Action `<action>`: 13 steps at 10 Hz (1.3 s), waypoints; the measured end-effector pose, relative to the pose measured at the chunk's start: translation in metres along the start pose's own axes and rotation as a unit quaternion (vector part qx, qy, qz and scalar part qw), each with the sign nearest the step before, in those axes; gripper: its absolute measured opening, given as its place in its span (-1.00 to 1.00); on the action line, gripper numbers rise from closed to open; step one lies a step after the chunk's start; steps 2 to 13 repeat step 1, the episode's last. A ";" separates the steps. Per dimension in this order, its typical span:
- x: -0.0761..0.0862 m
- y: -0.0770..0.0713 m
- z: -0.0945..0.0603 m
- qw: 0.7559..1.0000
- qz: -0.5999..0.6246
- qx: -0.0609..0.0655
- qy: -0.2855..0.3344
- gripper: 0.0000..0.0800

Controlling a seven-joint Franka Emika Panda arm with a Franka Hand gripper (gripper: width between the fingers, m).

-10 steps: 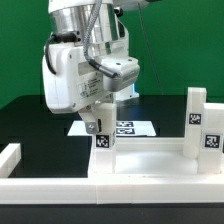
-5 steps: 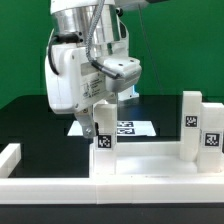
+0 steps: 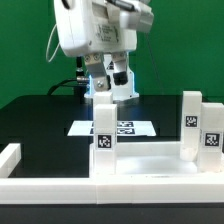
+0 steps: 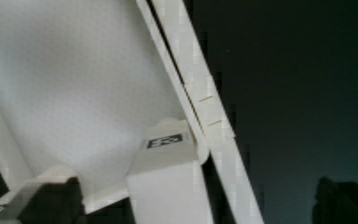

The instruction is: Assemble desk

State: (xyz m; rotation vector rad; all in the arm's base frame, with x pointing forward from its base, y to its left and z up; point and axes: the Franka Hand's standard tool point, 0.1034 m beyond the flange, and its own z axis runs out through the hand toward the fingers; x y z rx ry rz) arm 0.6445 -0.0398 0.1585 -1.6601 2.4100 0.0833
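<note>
The desk's white tabletop lies at the front of the black table with tagged square legs standing upright in it: two legs on the exterior view's left, one behind the other, and two legs on its right. My gripper hangs open just above one of the left legs, touching nothing. In the wrist view the tabletop and tagged legs fill the left and middle of the picture. The gripper is above the leg, and both dark fingertips stand well apart from it.
The marker board lies flat behind the tabletop. Low white rails border the table on the exterior view's left and along the front. A green wall stands behind.
The gripper opened and let go of one of the left legs, then rose straight up above it. The leg stays upright in the tabletop.
</note>
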 end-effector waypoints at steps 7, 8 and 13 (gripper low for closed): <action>0.000 0.000 0.000 1.000 -0.001 0.000 0.000 0.62; 0.000 0.000 0.000 1.000 -0.001 0.000 0.000 0.62; 0.000 0.000 0.000 1.000 -0.001 0.000 0.000 0.62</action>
